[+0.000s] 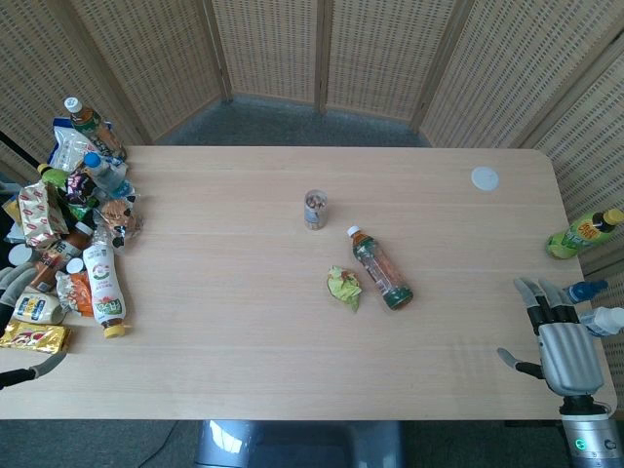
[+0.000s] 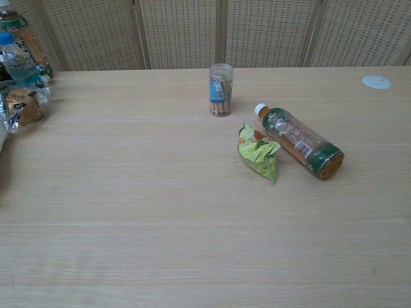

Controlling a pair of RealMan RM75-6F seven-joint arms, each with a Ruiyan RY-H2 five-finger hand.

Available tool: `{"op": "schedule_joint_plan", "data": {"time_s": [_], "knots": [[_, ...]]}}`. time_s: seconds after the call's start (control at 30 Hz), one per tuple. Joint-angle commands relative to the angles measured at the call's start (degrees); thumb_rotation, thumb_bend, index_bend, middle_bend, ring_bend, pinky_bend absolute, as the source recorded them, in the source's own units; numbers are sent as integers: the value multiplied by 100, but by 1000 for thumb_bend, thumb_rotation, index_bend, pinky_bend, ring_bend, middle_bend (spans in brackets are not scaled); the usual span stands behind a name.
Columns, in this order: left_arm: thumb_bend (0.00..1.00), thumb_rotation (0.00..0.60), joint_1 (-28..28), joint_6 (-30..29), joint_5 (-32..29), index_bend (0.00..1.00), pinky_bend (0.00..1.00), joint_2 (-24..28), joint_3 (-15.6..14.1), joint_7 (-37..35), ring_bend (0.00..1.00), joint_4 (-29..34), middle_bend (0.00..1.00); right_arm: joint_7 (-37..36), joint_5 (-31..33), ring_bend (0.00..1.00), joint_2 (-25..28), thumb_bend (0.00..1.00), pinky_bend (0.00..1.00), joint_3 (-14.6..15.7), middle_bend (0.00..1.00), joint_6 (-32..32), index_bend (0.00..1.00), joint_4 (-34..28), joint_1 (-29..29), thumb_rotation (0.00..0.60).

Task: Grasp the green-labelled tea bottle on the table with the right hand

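The green-labelled tea bottle [image 1: 382, 268] [image 2: 300, 142] lies on its side near the middle of the table. Its white cap points to the far left, and amber tea shows through the clear plastic. My right hand [image 1: 564, 346] hovers at the table's near right corner, well to the right of the bottle. Its fingers are stretched out and apart, and it holds nothing. Only grey fingers of my left hand [image 1: 12, 285] show at the left edge, spread away from the thumb and holding nothing. Neither hand appears in the chest view.
A crumpled green wrapper [image 1: 344, 288] [image 2: 259, 153] lies just left of the bottle. A clear jar [image 1: 315, 209] [image 2: 221, 90] stands behind it. Snacks and bottles [image 1: 78, 244] are piled at the left. A white lid [image 1: 485, 178] lies far right. A yellow-green bottle [image 1: 582, 234] stands at the right edge.
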State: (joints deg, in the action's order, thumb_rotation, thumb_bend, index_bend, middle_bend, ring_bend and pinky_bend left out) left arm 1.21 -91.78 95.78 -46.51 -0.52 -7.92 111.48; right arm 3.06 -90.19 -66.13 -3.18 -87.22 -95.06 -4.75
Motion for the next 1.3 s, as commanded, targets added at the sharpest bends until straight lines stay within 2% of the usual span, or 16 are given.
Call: {"op": "schedule_joint_plan", "data": {"time_s": [0.03, 0.37, 0.67, 1.0, 1.3], "knots": [[0, 600, 1, 3, 8, 0, 0, -4, -2, 5, 0, 4, 0, -4, 4, 0, -6, 0, 0, 3, 0, 1, 0, 2, 3, 600], [0, 600, 1, -21, 0, 0, 0, 29, 6, -119, 0, -9, 0, 39, -43, 0, -42, 0, 0, 37, 0, 43, 0, -39, -17, 600], [0, 600, 29, 58, -118, 0, 0, 9, 29, -97, 0, -52, 0, 249, 272, 0, -419, 0, 0, -81, 0, 668, 0, -15, -362, 600], [0, 600, 139, 281, -367, 0, 0, -97, 103, 49, 0, -94, 0, 588, 1196, 0, -1139, 0, 0, -604, 0, 1716, 0, -65, -1154, 600], [0, 600, 218, 437, -553, 0, 0, -160, 157, 99, 0, -158, 0, 1222, 1792, 0, -2051, 0, 0, -665, 0, 2001, 0, -23, -1532, 600]]}}
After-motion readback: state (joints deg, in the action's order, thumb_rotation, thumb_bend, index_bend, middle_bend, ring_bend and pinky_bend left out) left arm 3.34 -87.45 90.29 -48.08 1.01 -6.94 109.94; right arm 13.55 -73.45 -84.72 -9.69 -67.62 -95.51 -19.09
